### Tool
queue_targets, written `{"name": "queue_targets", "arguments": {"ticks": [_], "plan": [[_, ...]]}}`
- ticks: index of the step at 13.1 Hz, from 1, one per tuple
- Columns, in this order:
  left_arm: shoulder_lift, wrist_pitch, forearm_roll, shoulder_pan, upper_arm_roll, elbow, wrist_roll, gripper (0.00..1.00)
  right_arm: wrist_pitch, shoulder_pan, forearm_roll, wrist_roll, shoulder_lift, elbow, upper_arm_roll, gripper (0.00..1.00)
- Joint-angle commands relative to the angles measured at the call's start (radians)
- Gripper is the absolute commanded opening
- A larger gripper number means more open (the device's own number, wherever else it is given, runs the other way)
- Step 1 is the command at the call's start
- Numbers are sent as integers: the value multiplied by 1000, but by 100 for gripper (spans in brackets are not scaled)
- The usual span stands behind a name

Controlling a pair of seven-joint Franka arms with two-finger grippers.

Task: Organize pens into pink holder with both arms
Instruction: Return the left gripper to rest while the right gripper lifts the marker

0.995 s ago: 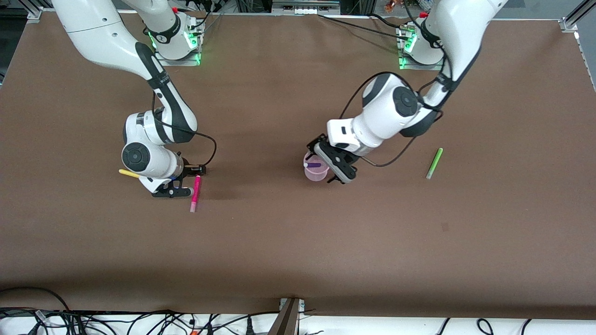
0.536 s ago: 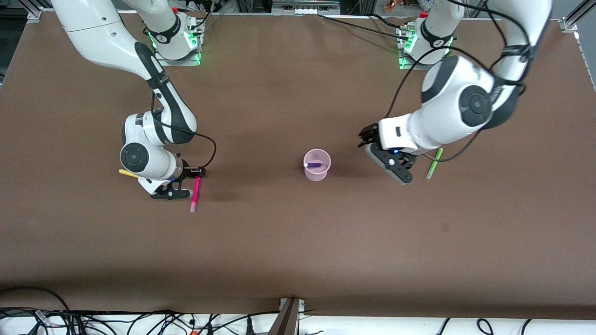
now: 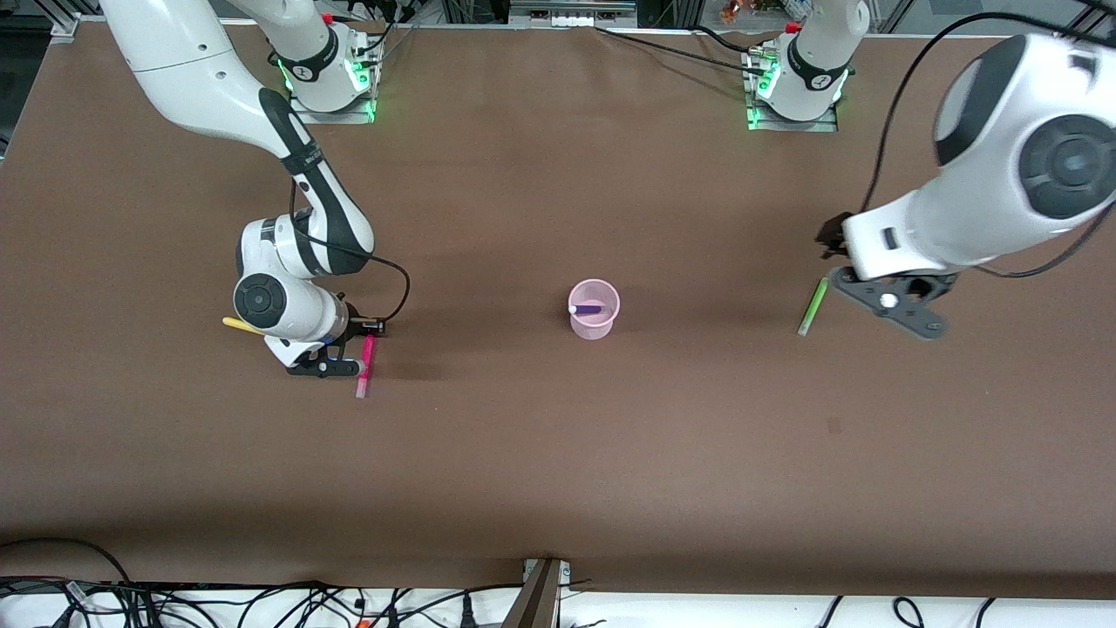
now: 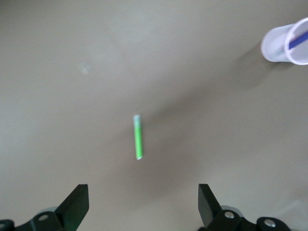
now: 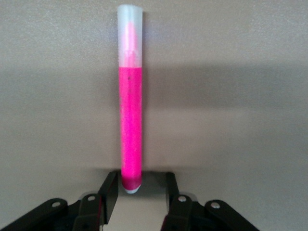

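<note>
The pink holder (image 3: 594, 321) stands mid-table with the purple pen (image 3: 588, 309) lying in it. A light green pen (image 3: 813, 306) lies on the table toward the left arm's end. My left gripper (image 3: 889, 302) hangs open and empty high above the table. The left wrist view has the green pen (image 4: 138, 137) ahead of the left gripper (image 4: 142, 192). A magenta pen (image 3: 365, 362) lies toward the right arm's end. My right gripper (image 3: 357, 347) is low at it. In the right wrist view the magenta pen's (image 5: 131, 125) end sits between the right gripper's (image 5: 139, 179) fingers, with a gap at one finger.
A yellow pen (image 3: 236, 324) lies beside the right arm's wrist, partly hidden by it. The brown table (image 3: 558, 453) carries nothing else. Cables run along the edge nearest the front camera. The left wrist view also catches the holder (image 4: 274, 48) with the purple pen (image 4: 298, 37).
My left arm has swung away from the pink holder toward its own end of the table, rising high above the table. The right gripper's fingers have narrowed around the magenta pen's end.
</note>
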Motion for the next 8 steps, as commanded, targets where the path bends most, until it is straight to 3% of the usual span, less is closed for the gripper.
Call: {"name": "queue_targets", "arguments": {"ticks": [1,3,4,7,8], "plan": [[3,-66,12,41,15,114,-13,100,0,-2,15,8,28,36,3,28],[-70,18,12,39,69,84,-18,100,-6,-10,17,0,30,45,5,9],[-130,46,7,5,136,28,-37,100,-7,-8,17,21,28,45,6,1],[-227,147,-183,-217,477,-95,-211,100,-131,-1,17,78,25,109,11,0],[-262,223,-183,-259,539,-155,-209,100,-196,2,35,92,25,150,11,0]]}}
